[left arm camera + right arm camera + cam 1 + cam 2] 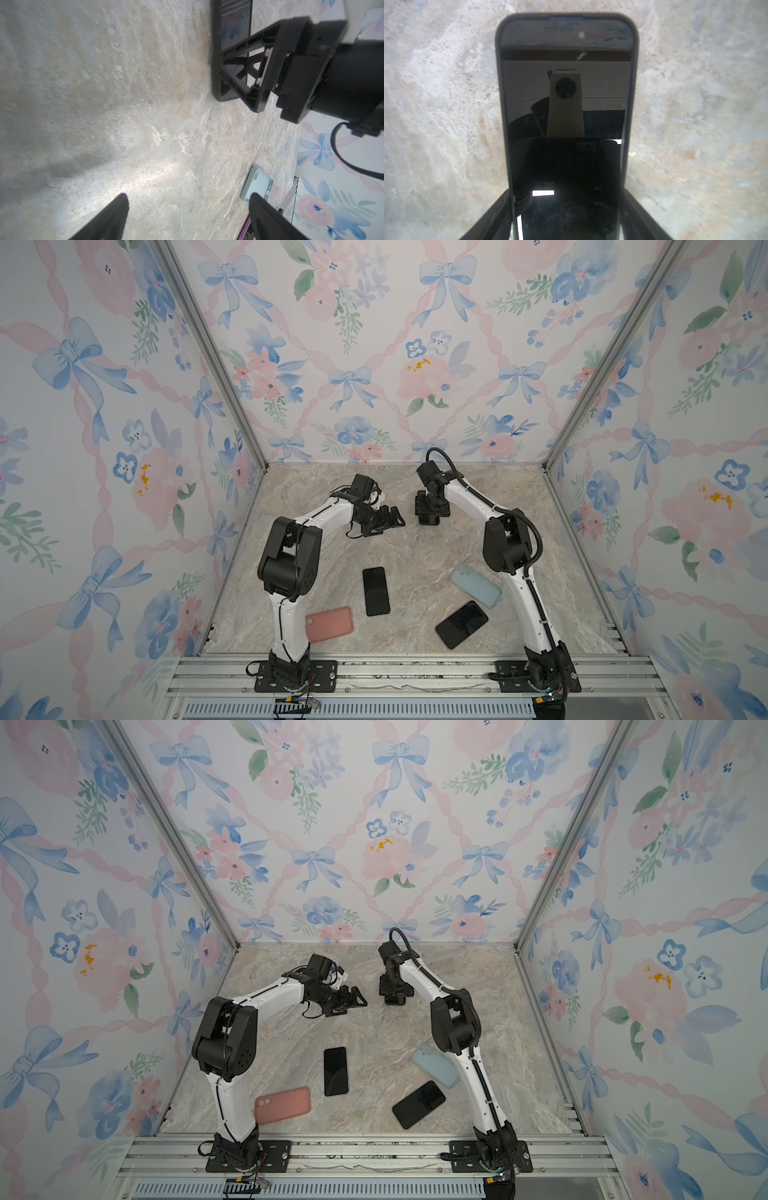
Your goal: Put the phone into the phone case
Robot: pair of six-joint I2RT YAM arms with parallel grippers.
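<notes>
I pinch the black glossy slab phone (566, 99) by its edges in my right gripper (565, 193); the left gripper (188, 197) gapes empty alongside. Slick edges could let it slip.

Back middle is tight: the spread-wide left gripper (395, 519) sits near the right gripper (432, 519), clamped on a cased phone (566, 93). Up front, a straight phone (376, 591), slanted phone (461, 624), blue case (476, 585) and pink case (332, 624) clutter the table (419, 556); bare lane between straight phone and blue case.

light: soft, even | shadows: faint | wrist views: blurry, glare patch
</notes>
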